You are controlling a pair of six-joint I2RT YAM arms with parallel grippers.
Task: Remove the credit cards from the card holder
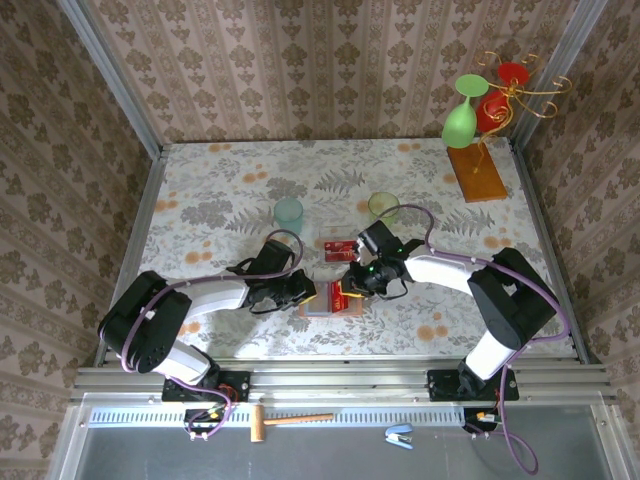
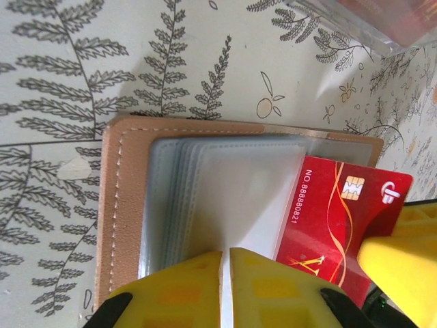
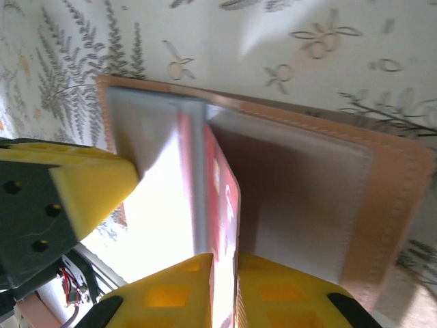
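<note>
The tan card holder (image 1: 322, 309) (image 2: 123, 205) (image 3: 396, 205) lies open on the table between both arms. My left gripper (image 1: 303, 290) (image 2: 225, 254) is shut on one of its clear inner sleeves (image 2: 239, 198). A red credit card (image 1: 340, 295) (image 2: 341, 212) (image 3: 229, 198) sticks halfway out of that sleeve. My right gripper (image 1: 352, 283) (image 3: 225, 258) is shut on the card's free edge. Another red card (image 1: 338, 249) lies on the table just behind the holder.
A pale green cup (image 1: 289, 212) and a yellow-green cup (image 1: 383, 205) stand behind the holder. At the back right a glass stand on a wooden base (image 1: 477, 172) carries a green glass (image 1: 460, 120) and a red one. Walls close in on three sides.
</note>
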